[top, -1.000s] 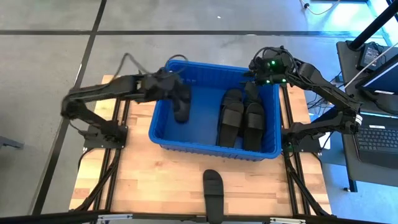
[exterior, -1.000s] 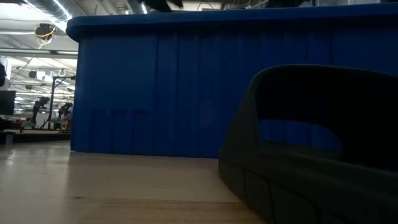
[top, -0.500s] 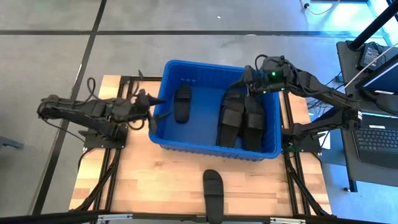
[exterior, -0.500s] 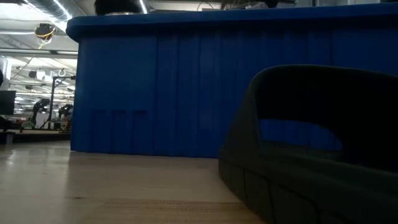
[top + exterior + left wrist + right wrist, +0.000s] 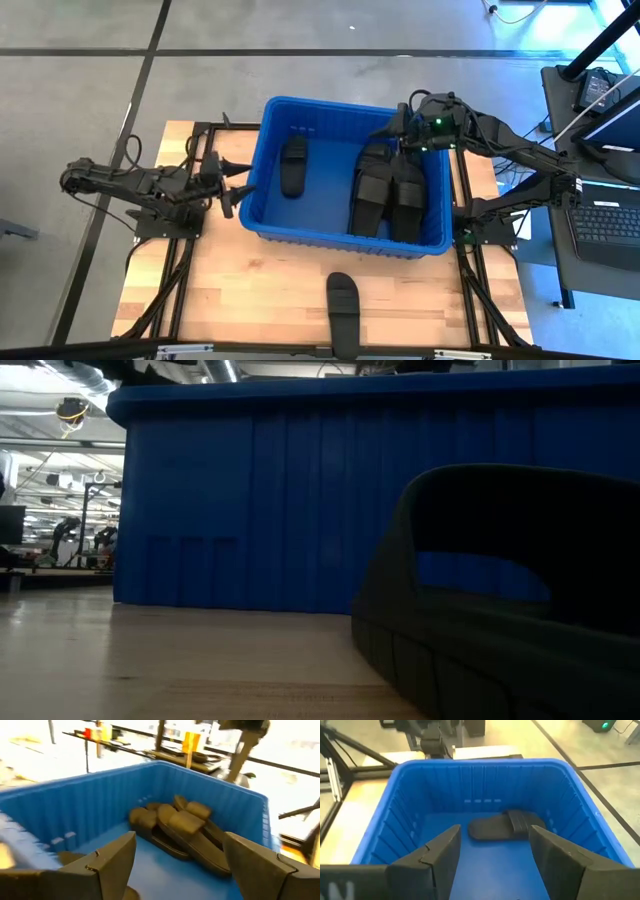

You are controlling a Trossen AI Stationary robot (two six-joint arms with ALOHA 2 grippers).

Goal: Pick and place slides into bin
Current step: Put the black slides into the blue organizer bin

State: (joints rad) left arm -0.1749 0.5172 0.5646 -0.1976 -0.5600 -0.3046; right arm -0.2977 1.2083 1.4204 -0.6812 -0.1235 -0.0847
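Observation:
The blue bin stands mid-table. One black slide lies flat on its floor near the left wall, also seen in the right wrist view. Several more slides lie piled along the right wall, overlapping each other. Another slide rests sole-down on the wood near the table's front edge and looms close in the low view. My left gripper is open, just outside the bin's left wall. My right gripper is open, above the bin's far right corner.
The bin's rim stands well above the tabletop. Bare wood lies between the bin and the front edge on either side of the lone slide. Black frame rails run along both sides of the table.
My left gripper has drawn back from over the bin's left half toward the table's left edge and sunk, staying open. The slide below it stays on the bin floor. My right gripper has swung a little toward the bin's middle, then kept still.

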